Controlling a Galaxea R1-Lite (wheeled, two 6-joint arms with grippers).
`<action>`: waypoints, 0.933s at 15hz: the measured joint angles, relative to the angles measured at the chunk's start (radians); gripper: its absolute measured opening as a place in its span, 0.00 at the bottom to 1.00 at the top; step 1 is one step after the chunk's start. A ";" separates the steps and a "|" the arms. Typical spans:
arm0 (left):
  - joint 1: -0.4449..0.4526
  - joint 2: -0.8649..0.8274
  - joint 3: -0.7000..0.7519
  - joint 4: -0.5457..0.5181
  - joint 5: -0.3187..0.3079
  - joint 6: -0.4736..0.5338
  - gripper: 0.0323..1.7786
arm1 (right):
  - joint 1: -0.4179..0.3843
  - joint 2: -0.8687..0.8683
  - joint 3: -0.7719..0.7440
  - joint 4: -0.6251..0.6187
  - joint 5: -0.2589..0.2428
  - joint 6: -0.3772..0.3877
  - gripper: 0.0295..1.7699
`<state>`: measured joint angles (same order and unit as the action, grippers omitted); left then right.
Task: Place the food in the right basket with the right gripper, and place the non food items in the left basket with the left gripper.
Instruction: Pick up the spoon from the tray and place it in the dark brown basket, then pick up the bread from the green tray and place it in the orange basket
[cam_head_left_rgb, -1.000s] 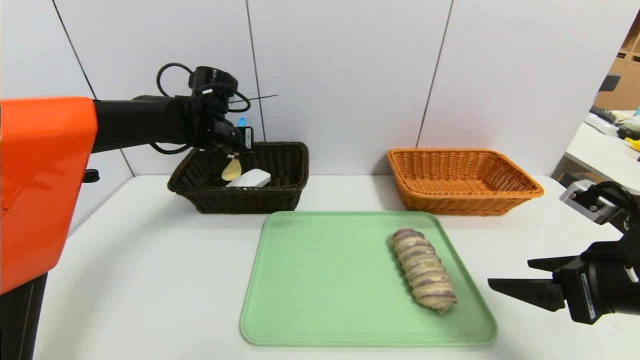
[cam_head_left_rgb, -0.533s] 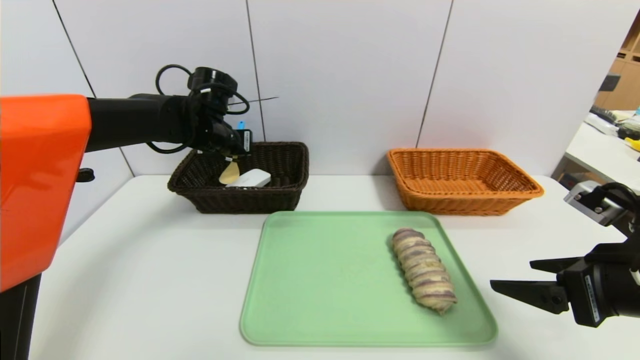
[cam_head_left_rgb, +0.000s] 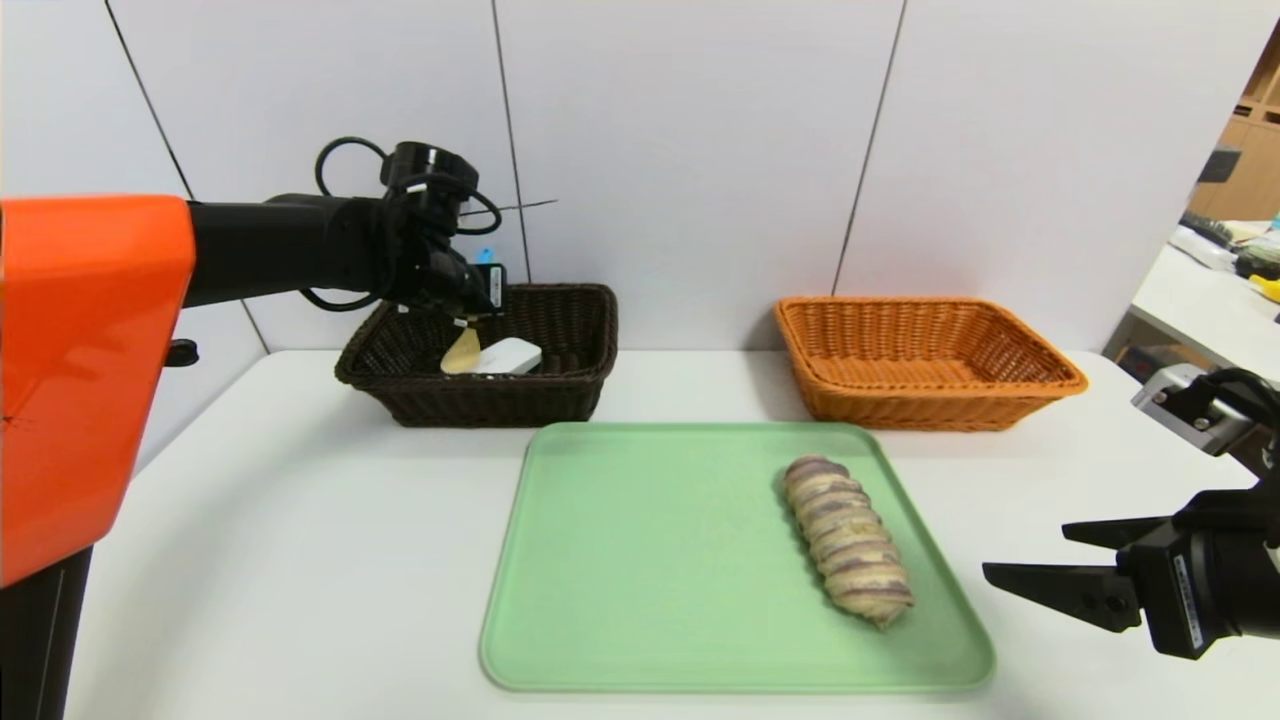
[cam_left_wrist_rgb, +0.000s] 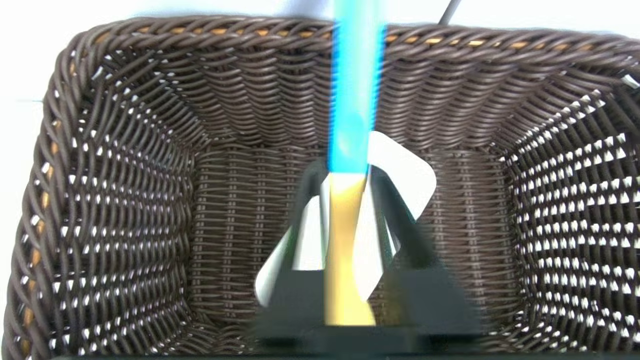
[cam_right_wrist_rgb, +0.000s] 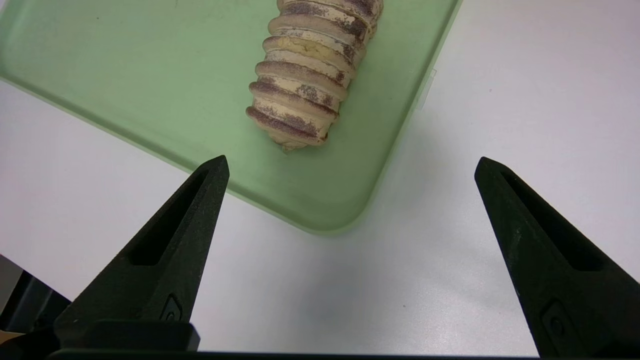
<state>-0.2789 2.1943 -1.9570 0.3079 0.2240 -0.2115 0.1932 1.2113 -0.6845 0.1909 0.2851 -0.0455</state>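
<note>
The rectangular wicker basket on the left (cam_head_left_rgb: 490, 405) stands on the far left part of the desk (cam_head_left_rgb: 300, 560), in front of the wall panels (cam_head_left_rgb: 690, 150). The flat rounded case (cam_head_left_rgb: 512, 356) lies inside it, and the spoon (cam_head_left_rgb: 463, 350) is above the case, its bowl end within the basket's outline in the head view. The other rectangular wicker basket (cam_head_left_rgb: 930, 408) stands at the far right of the desk, well apart from the first. The serving tray (cam_head_left_rgb: 680, 560) lies nearer than both baskets, roughly between them. The twisted bread loaf (cam_head_left_rgb: 848, 540) rests on the tray's right side, lengthwise from far to near, its near end farther right.
</note>
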 joint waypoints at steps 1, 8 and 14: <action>0.000 0.000 0.000 0.000 0.000 -0.001 0.31 | 0.000 0.000 0.000 0.000 0.000 0.000 0.96; 0.000 -0.007 0.002 0.011 0.000 -0.004 0.70 | 0.000 0.001 0.003 0.000 0.000 0.000 0.96; -0.008 -0.083 0.001 0.106 -0.019 -0.054 0.84 | 0.000 0.003 0.002 -0.005 0.000 0.000 0.96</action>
<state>-0.2872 2.1113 -1.9560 0.4136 0.2049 -0.2655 0.1928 1.2140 -0.6826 0.1862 0.2847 -0.0455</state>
